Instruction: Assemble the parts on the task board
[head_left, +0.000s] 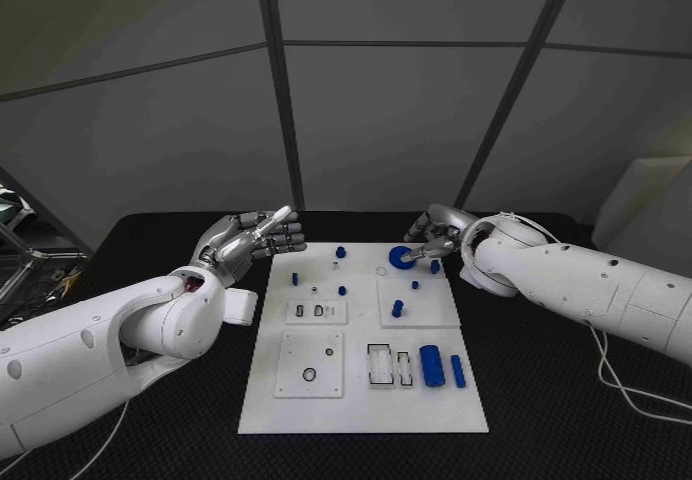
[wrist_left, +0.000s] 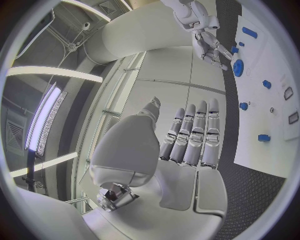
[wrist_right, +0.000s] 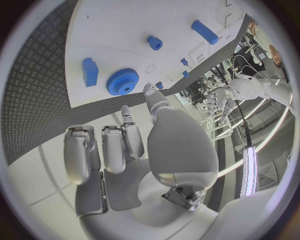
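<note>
I'm looking into a robotics lab: grey partition panels are enclosing a black table.

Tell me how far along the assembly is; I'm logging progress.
Early, it seems. Done: some small blue pieces already stand upright on the task board. In hand: nothing is held; the right hand hovers by the blue gear, while the left hand waits open beside the board. Left: the large blue cylinder and blue bar lie loose near the empty slots.
</note>
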